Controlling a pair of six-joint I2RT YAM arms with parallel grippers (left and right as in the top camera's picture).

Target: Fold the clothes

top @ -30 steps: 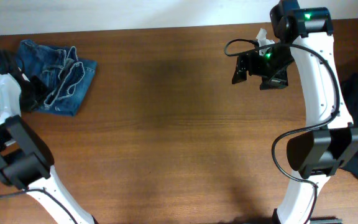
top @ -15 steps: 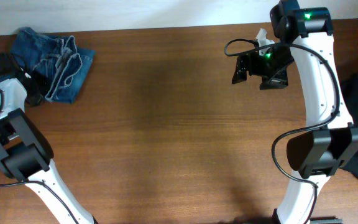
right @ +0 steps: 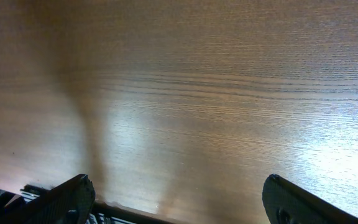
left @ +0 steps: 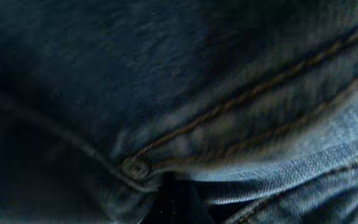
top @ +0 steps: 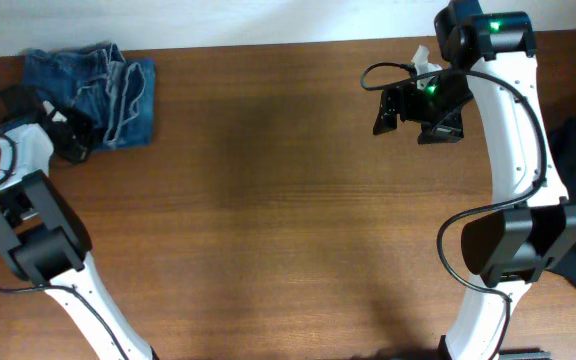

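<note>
Jeans [top: 103, 85] lie folded at the table's [top: 268, 200] far-left corner, the left gripper [top: 73, 135] clamped shut on their edge. Well apart, the right gripper [top: 415, 120] hangs wide open above the wood.

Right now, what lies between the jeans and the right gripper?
Nothing: only bare table lies between the jeans and the right gripper, as the overhead view shows.

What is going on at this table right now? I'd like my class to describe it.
The left claw is shut on a folded pair of blue jeans at the far left corner of the table; its wrist camera sees nothing but denim. The right claw hangs open over bare wood, holding nothing. The jeans lie folded into a compact, roughly rectangular bundle.
</note>
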